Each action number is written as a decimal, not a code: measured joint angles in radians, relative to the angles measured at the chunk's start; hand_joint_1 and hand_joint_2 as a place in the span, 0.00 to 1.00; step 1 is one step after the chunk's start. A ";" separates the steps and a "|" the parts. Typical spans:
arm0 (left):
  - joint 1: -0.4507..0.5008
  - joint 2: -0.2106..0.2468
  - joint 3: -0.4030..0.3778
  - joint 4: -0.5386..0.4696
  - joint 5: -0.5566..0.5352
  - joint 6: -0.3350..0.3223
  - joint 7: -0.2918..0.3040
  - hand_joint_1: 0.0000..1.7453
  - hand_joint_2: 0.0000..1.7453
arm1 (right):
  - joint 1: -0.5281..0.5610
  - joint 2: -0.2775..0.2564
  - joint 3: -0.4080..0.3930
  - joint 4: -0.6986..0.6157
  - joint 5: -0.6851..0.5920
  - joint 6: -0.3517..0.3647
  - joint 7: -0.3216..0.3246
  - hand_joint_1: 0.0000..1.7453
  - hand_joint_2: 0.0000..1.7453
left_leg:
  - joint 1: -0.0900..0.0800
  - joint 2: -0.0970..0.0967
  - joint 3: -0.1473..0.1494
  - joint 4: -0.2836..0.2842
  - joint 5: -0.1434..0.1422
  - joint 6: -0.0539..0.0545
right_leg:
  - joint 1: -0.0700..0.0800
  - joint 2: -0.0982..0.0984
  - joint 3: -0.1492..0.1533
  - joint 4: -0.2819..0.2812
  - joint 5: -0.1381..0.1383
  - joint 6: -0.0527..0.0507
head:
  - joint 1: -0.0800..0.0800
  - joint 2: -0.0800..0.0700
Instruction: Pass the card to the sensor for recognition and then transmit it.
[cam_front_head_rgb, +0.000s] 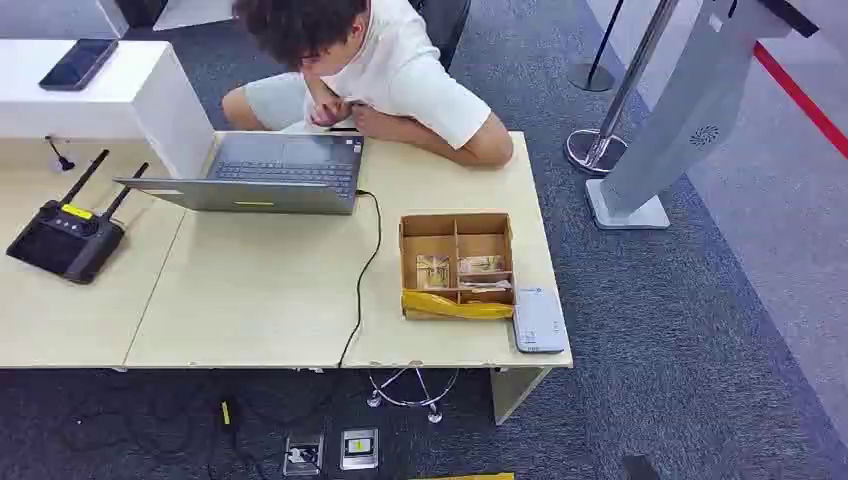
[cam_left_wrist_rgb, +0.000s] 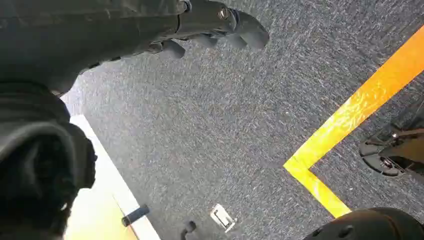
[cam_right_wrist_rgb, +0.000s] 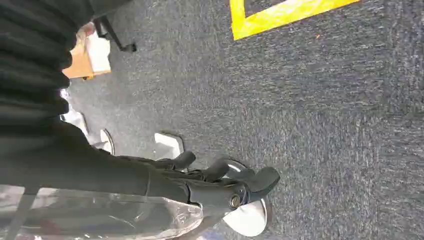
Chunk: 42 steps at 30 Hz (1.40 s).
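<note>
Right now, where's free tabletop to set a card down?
Bare patch between the laptop cable and the black controller, at the table's near edge. Crowded at the right: cardboard box touches the white sensor. Person leans over the far edge.

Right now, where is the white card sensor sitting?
In the head view, the flat white sensor lies at the table's front right corner, touching the right side of the brown cardboard divided box.

Head view: high, facing forward and down over the table (cam_front_head_rgb: 250, 300) and carpet (cam_front_head_rgb: 700, 330). Left wrist view: close behind the left hand (cam_left_wrist_rgb: 220, 30), facing the carpet. Right wrist view: close behind the right hand (cam_right_wrist_rgb: 220, 180), facing the same carpet.
</note>
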 joint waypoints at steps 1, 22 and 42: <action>0.000 0.000 0.000 0.000 0.000 0.000 -0.002 0.00 0.00 | -0.001 0.000 -0.002 0.000 -0.001 0.000 0.000 0.00 1.00 | 0.000 0.000 0.000 0.000 0.000 0.000 | 0.000 0.000 0.000 0.000 0.000 0.000 | 0.000 0.000; -0.002 -0.069 -0.003 0.000 -0.003 0.000 0.027 0.00 0.00 | -0.001 -0.014 -0.020 0.000 -0.018 0.006 -0.003 0.00 1.00 | 0.000 0.000 0.000 0.000 0.000 0.000 | -0.001 0.000 0.000 0.000 0.000 0.000 | 0.000 0.000; -0.002 -0.078 -0.017 0.000 0.012 0.000 0.033 0.00 0.00 | 0.006 -0.016 -0.029 0.000 -0.014 -0.015 -0.023 0.00 1.00 | -0.001 0.000 0.000 0.000 0.000 0.000 | -0.001 0.000 0.000 0.000 0.000 0.000 | 0.000 0.000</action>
